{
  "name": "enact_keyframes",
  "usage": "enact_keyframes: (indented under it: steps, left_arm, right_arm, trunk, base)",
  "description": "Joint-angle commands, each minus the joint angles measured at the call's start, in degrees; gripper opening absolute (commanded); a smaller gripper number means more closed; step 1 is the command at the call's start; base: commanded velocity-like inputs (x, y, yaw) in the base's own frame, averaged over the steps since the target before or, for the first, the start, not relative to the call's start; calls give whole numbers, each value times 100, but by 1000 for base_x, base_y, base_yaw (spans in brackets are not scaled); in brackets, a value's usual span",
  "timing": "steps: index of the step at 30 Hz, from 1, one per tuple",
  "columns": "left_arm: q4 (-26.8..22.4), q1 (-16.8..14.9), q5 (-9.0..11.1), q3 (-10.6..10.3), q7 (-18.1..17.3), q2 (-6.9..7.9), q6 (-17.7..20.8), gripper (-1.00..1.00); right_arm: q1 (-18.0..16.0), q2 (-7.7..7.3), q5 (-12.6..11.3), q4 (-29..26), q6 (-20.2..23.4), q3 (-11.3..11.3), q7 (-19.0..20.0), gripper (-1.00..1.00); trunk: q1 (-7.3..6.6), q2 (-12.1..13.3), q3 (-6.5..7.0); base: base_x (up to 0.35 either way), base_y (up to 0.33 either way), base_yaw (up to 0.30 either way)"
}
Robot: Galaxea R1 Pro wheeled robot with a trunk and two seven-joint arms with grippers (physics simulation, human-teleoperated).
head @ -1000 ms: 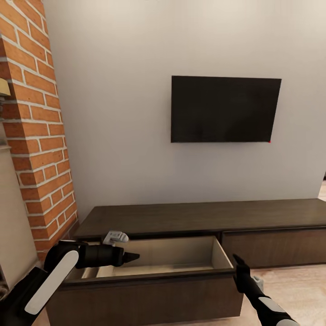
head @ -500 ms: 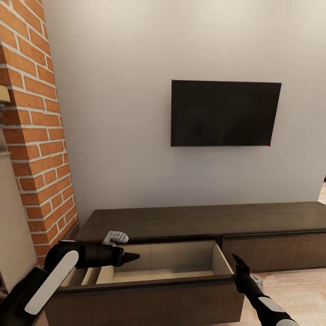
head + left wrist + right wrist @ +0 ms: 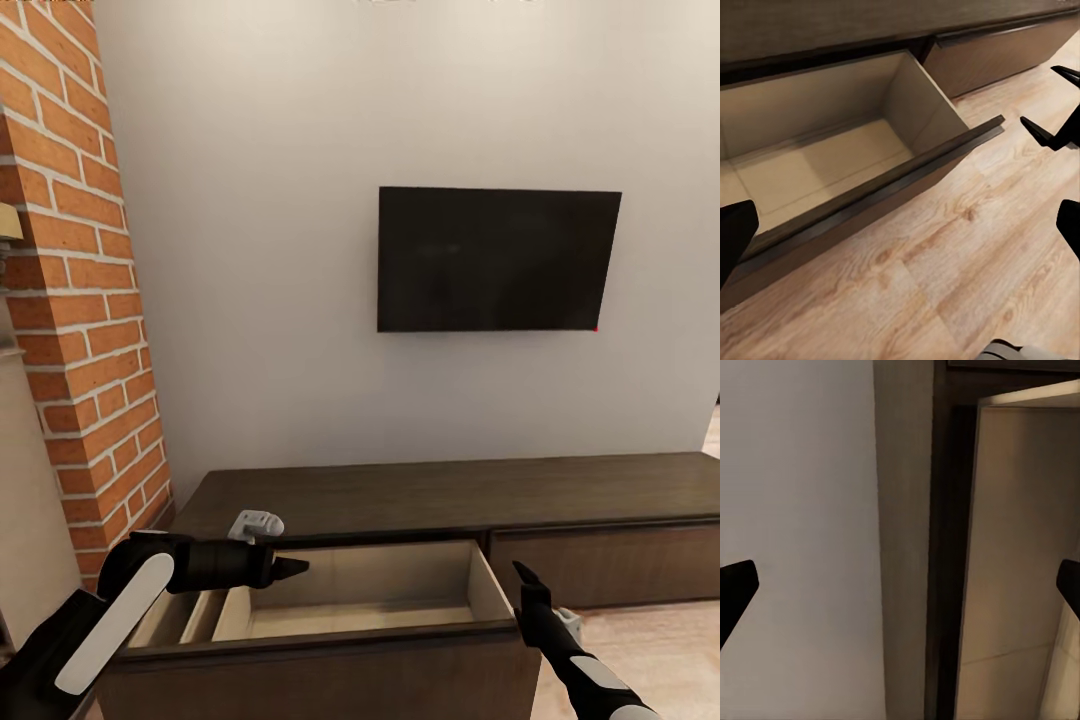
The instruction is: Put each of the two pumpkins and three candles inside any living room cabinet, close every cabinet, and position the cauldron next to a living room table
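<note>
I'm facing the cabinet [image 3: 440, 495], which runs along the lower part of the head frame under a wall-mounted TV [image 3: 498, 258], with a brick column [image 3: 75, 300] at the left edge. Its left drawer [image 3: 350, 600] stands pulled out, and its pale interior looks bare in both the head and left wrist views; the drawer front [image 3: 600, 565] at the lower right is flush and shut.

My left claw [image 3: 290, 568] hovers over the open drawer at the lower left, pointing toward the middle. Its tips look pressed together in the head view, yet the left wrist view shows dark tips far apart at the frame edges, so I cannot tell its state. My right claw [image 3: 528, 582] sits at the lower right, just beside the drawer's right corner, fingers spread, holding nothing.

My worry is that corner: any swing or base move could catch it and jolt the drawer. The drawer must also be shut eventually.
</note>
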Motion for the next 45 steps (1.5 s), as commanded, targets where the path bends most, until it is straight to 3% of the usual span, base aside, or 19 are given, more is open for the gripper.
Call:
enact_keyframes:
  steps: [1,13,29,32,36,38,39,43,45]
  left_arm:
    - [1,-5,-61,-3,-59,3,10,100]
    - [6,-5,-68,4,-53,2,10,100]
    - [6,-5,-68,2,-51,2,10,100]
    - [0,-5,-68,1,-51,-1,10,100]
    - [-2,-5,-68,-2,-51,-19,10,100]
    - [-3,-5,-68,-2,-51,-22,10,100]
    - [-3,-5,-68,-2,-51,-22,10,100]
    - [-3,-5,-68,-5,-51,-19,10,100]
    - [-3,-5,-68,-7,-51,-19,10,100]
  right_arm:
    - [-3,-1,-42,1,47,-20,10,100]
    - [-4,12,-41,1,45,8,10,100]
    - [-4,70,15,4,-4,55,15,100]
    - [-6,71,169,-4,-16,82,32,100]
    - [14,12,719,-206,10,275,191,100]
    - [167,-51,1046,-581,64,356,480,100]
    - [419,-96,1215,-932,158,385,747,100]
    - [1467,-154,1440,-2201,490,426,1334,100]
    - [1735,-154,1464,-2542,544,430,1422,100]
  trunk:
    - [-24,38,12]
    - [-287,520,227]
    - [-639,1161,514]
    - [-705,1282,568]
    - [-792,1442,640]
    - [-836,1522,676]
    - [-858,1562,694]
    - [-946,1723,766]
    - [-990,1803,802]
  base:
    - [-87,0,0]
    - [-268,-17,0]
    - [-26,-6,0]
    - [0,0,0]
    - [0,0,0]
    - [0,0,0]
    - [0,0,0]
    - [0,0,0]
    - [0,0,0]
